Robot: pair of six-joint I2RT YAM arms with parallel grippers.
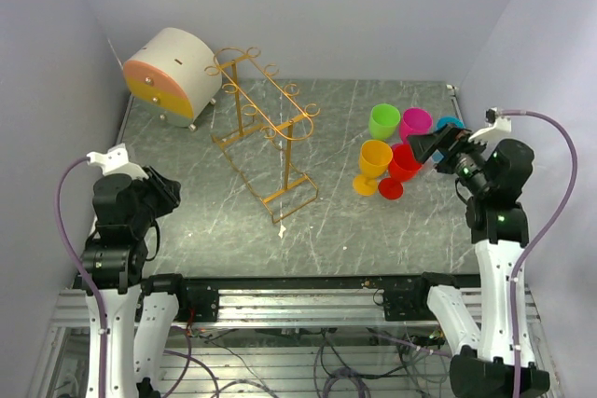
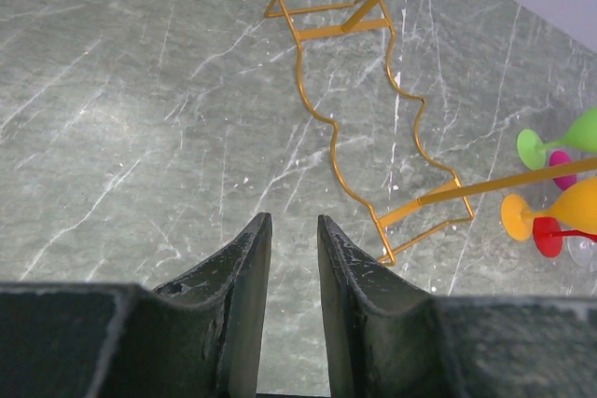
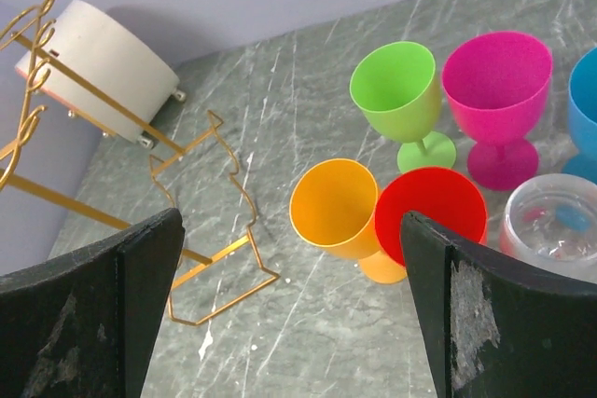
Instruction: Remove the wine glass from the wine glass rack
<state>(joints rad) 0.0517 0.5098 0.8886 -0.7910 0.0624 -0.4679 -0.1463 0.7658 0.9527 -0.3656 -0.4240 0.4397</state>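
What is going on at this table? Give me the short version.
Two robot arms are working with wine glasses and a gold wire rack. No glass hangs on it. The green, pink, blue, orange, red and clear glasses sit grouped on the table towards the right arm's side. The right gripper is wide open next to the red glass, holding nothing. The left gripper hangs over bare table near the rack's base, fingers slightly apart, also empty.

From above, the right tool [image 1: 422,148] hid most of the blue glass [image 1: 451,122]. In the right wrist view, the picture's edge cut off that blue glass, the clear glass [image 3: 552,226] and the wine glass rack [image 3: 93,89].
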